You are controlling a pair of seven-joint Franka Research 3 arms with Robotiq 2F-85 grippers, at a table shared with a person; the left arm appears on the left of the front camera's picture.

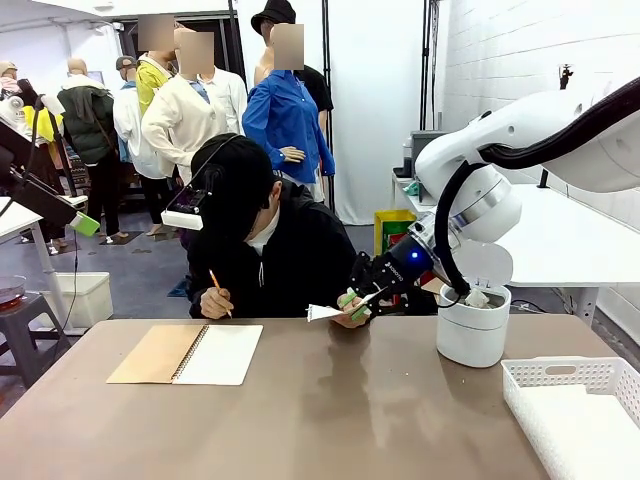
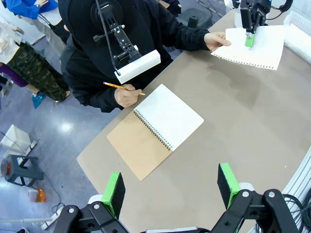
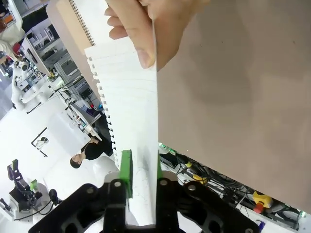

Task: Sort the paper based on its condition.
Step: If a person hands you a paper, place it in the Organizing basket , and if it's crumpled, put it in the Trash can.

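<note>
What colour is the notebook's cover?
Brown, like cardboard. The notebook's cover shows best in the left wrist view.

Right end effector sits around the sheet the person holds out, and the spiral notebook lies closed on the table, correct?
No: the spiral notebook lies open, as the left wrist view shows. The right end effector does sit around the sheet the person's hand holds out.
</note>
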